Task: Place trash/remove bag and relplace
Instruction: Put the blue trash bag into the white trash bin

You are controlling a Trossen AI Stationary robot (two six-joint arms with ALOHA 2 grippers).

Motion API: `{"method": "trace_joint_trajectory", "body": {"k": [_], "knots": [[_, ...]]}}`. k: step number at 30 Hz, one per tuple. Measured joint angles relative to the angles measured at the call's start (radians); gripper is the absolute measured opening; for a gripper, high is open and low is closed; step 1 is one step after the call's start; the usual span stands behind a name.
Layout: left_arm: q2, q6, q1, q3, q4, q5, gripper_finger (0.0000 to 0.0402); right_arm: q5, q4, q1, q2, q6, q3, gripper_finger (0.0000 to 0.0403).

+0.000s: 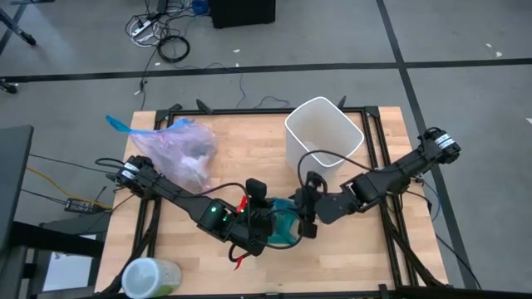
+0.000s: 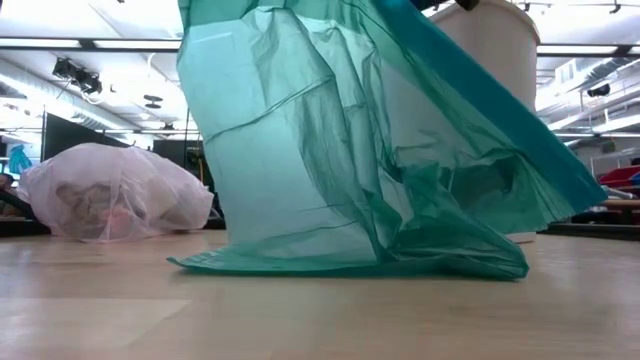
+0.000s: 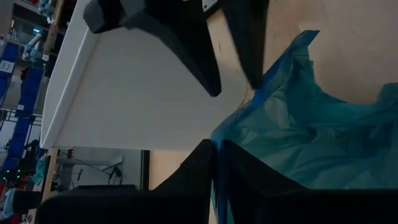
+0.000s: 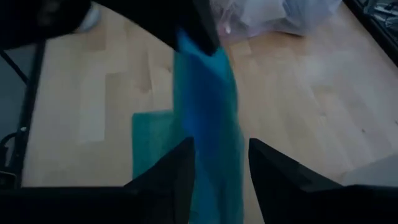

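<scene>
Pale filled bag point(image 1: 179, 148) well apart from left end effector point(image 1: 270, 218).

You are looking at two arms with two grippers, the left gripper point(image 1: 268, 218) and the right gripper point(image 1: 306, 218), sharing one wooden table point(image 1: 224, 166); sitting on it are one white bin point(image 1: 323, 131), one filled pale pink bag point(image 1: 179, 149), one teal bag point(image 1: 285, 228) and one white-capped container point(image 1: 150, 277)
</scene>
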Motion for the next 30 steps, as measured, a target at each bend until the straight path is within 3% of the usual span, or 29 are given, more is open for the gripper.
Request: {"method": "trace_joint_trajectory", "body": {"k": [11,30], "knots": [[0.000,0.000,0.009,0.000,0.006,-0.003,0.0044,-0.020,0.098,-0.014,0.001,0.000,-0.067,0.0126],[0.000,0.005,0.040,0.000,0.042,-0.002,0.0044,-0.014,0.085,-0.047,0.001,-0.011,-0.067,0.0102]]}}
